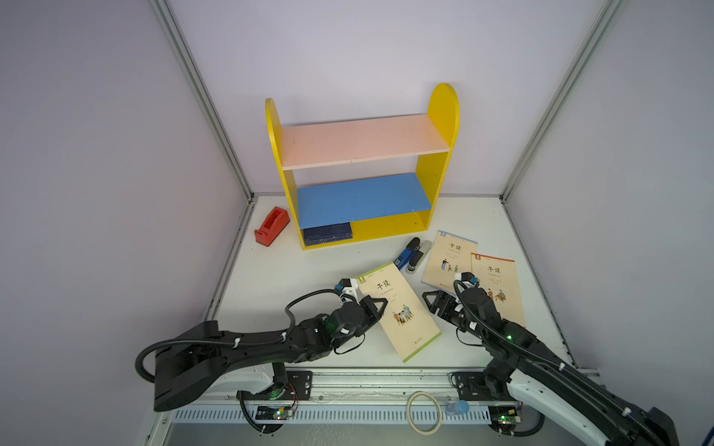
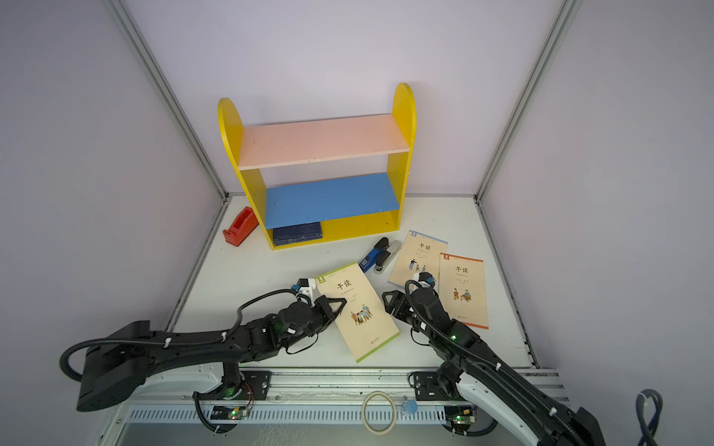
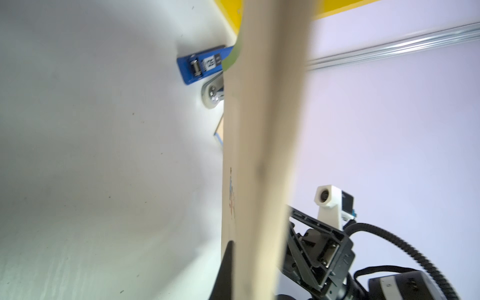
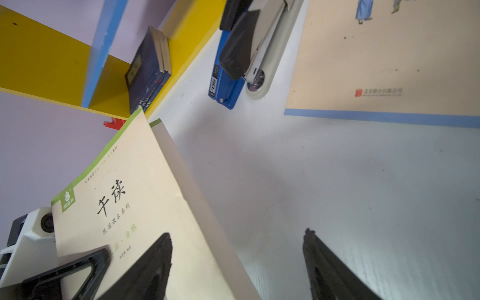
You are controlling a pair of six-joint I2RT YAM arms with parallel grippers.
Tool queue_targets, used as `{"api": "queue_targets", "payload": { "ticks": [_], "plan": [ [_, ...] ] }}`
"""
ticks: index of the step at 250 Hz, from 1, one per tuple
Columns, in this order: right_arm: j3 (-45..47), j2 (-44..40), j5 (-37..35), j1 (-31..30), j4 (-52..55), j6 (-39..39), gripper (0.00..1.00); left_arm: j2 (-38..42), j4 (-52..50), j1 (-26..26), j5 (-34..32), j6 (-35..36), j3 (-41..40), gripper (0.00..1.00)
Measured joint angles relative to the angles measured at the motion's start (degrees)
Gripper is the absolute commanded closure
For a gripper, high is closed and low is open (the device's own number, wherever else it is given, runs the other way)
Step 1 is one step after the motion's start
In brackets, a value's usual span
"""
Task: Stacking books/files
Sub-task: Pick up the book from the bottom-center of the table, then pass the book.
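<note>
A cream book with a green edge (image 1: 403,312) (image 2: 361,311) is held tilted above the table. My left gripper (image 1: 380,305) is shut on its left long edge. In the left wrist view the book (image 3: 259,155) runs edge-on, with one dark fingertip (image 3: 229,257) against it. My right gripper (image 1: 432,303) (image 4: 237,249) stands open just beside the book's right edge (image 4: 145,207), gripping nothing. Two more cream books, blue-edged (image 1: 448,258) and orange-edged (image 1: 498,285), lie flat at the right. Dark navy books (image 1: 327,233) (image 4: 148,70) lie stacked on the shelf's bottom level.
The yellow shelf (image 1: 440,116) with pink and blue boards stands at the back. A blue-and-black stapler (image 1: 411,255) lies between it and the cream books. A red tape dispenser (image 1: 271,226) sits at the back left. A tape ring (image 1: 424,413) lies on the front rail.
</note>
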State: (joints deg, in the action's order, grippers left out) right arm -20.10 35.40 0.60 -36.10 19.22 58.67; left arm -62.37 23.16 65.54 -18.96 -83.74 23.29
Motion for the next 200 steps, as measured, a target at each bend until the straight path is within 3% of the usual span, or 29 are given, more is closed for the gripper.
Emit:
{"api": "queue_targets", "payload": {
  "ticks": [57,97,142,200],
  "plan": [
    [-3.98,-3.43,2.36,0.0,3.85,0.07,0.12,20.13,-19.98,-0.31,-8.11,2.47,3.63,1.0],
    [-4.35,-3.67,6.54,0.0,2.14,2.27,0.09,29.11,-29.94,-1.75,-12.68,4.28,5.6,1.0],
    [-6.8,-0.48,11.08,-1.73,-3.28,5.18,0.09,33.9,-34.62,-5.16,-14.71,6.36,8.0,1.0],
    [-2.21,-0.26,7.45,-12.83,-18.6,13.49,0.09,34.75,-35.5,-8.98,-16.41,8.09,10.56,1.0]
  ]
}}
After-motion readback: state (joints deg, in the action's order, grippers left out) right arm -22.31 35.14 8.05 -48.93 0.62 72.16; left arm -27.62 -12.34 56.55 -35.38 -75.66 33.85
